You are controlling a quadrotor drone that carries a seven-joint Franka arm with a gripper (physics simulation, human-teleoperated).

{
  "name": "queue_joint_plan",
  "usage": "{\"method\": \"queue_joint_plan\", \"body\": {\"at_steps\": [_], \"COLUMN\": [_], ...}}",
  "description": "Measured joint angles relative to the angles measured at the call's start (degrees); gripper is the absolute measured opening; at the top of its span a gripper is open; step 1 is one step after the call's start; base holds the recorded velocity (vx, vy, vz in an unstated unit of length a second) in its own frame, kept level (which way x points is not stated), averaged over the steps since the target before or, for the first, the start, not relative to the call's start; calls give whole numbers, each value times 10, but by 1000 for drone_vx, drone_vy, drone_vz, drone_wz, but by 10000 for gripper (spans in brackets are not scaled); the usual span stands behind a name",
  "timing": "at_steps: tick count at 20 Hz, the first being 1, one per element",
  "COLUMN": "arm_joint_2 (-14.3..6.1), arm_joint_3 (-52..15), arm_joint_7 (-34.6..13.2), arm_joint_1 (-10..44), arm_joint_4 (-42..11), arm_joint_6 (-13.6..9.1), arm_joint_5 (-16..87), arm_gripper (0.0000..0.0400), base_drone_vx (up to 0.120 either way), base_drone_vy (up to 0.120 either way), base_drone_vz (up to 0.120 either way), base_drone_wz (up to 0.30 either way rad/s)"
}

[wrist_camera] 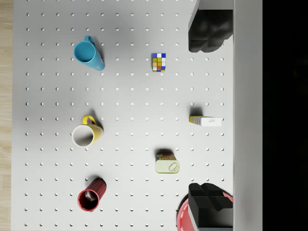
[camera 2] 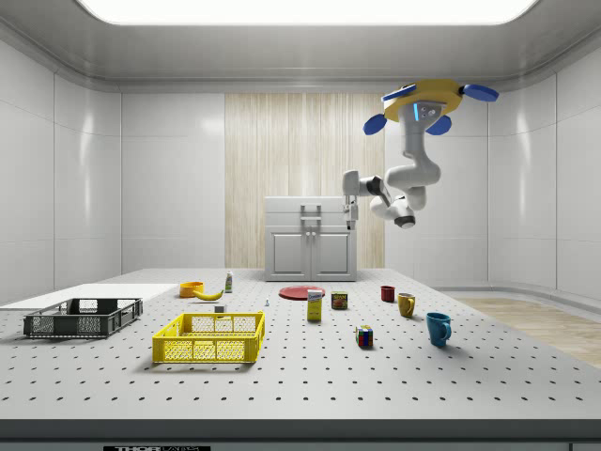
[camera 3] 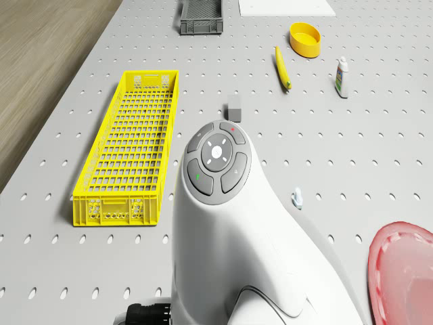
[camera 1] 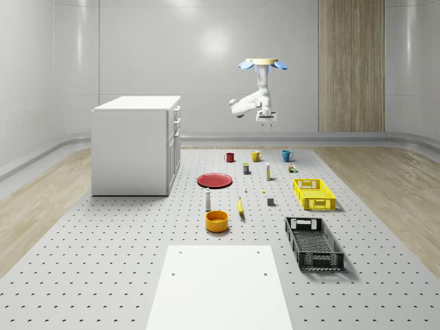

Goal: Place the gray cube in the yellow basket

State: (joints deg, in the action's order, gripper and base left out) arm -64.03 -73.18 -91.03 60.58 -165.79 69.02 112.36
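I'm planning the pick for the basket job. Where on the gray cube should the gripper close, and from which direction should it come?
Come from straight above and close on two opposite vertical faces of the gray cube. It sits flat on the pegboard table, apart from the yellow basket and the banana, so its sides look free. The drone hovers high over the mugs' end, gripper open.

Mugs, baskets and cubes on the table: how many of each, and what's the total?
Mugs: 3 (blue mug, yellow mug, red mug)
Baskets: 2 (yellow basket, black basket)
Cubes: 2 (gray cube, Rubik's cube)
Total: 7
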Motion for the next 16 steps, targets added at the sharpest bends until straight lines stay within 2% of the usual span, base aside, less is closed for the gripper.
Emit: {"method": "queue_joint_plan", "body": {"at_steps": [2, 6, 12, 16], "arm_joint_2": [-6, -18, -35, -46], "arm_joint_3": [-2, -7, -12, -15], "arm_joint_7": [-2, -7, -13, -16], "arm_joint_1": [3, 8, 14, 17], "arm_joint_4": [0, 1, 2, 3], "arm_joint_6": [5, 15, 31, 41], "arm_joint_5": [-3, -9, -18, -24], "arm_gripper": [400, 400, 400, 400], "base_drone_vx": [120, 120, 120, 120], "base_drone_vy": [0, -100, 0, 0], "base_drone_vz": [0, 0, 0, -120], "base_drone_wz": [0, 0, 0, 0]}}
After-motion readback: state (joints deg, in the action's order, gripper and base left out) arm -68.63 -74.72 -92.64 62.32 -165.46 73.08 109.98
